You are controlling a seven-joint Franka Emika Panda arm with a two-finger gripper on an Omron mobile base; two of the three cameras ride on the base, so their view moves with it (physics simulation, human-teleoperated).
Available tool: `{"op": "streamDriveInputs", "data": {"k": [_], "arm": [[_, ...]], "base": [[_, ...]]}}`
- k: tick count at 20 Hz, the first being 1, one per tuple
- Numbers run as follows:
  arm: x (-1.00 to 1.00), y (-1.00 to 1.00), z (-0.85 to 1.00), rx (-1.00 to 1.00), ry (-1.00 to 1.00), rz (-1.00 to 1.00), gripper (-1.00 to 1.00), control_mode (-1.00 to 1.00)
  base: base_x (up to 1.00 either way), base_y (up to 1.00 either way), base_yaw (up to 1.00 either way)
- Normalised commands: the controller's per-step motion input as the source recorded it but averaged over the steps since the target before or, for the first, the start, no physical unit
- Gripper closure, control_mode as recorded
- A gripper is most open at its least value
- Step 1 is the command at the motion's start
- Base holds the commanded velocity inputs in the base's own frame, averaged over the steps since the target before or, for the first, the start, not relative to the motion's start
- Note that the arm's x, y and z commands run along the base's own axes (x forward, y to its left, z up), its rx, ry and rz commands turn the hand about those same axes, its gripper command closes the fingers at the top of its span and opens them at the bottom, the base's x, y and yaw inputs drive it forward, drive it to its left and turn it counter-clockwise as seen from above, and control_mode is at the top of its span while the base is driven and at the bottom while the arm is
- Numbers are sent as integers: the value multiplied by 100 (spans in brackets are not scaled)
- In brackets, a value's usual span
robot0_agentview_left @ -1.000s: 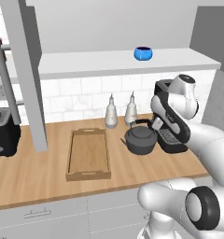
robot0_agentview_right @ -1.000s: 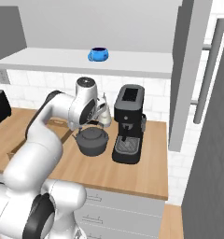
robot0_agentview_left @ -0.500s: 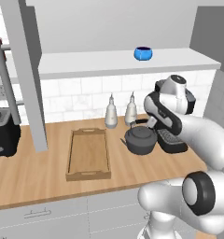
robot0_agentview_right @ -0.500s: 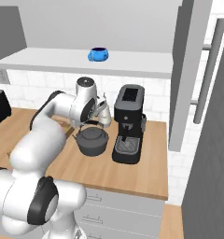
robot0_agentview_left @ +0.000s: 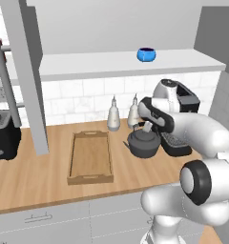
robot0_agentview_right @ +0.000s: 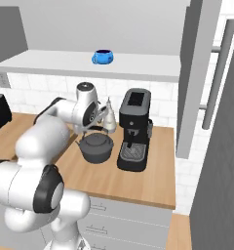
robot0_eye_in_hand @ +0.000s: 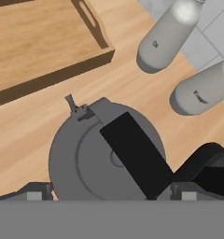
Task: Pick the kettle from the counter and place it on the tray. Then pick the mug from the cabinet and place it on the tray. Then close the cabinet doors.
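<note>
arm's come down; kettle (robot0_eye_in_hand: 107, 156) sits centred between spread jaws, prob. not touching yet.

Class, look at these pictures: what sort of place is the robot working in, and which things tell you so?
A simulated kitchen, most likely: a wood-grain counter over drawer fronts, a black coffee machine beside a dark grey kettle, and a tiled wall behind.

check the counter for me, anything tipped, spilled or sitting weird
Nothing stands out. The kettle sits upright on the counter beside the tray, the two grey bottles stand upright by the wall, and the mug stands upright on its shelf.
</note>
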Motion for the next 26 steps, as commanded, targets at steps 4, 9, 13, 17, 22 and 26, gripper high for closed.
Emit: {"op": "streamDriveInputs", "data": {"k": [4, 9, 13, 17, 22, 26], "arm": [[11, 0, -28, 0, 0, 0, -100, -100], [19, 0, -18, 0, 0, 0, -100, -100], [20, 0, -12, 0, 0, 0, -100, -100], [18, 0, -15, 0, 0, 0, -100, -100], [7, 0, -12, 0, 0, 0, -100, -100], [0, 0, -16, 0, -6, 6, -100, -100]], "base": [[0, 0, 0], [0, 0, 0], [0, 0, 0], [0, 0, 0], [0, 0, 0], [0, 0, 0]]}}
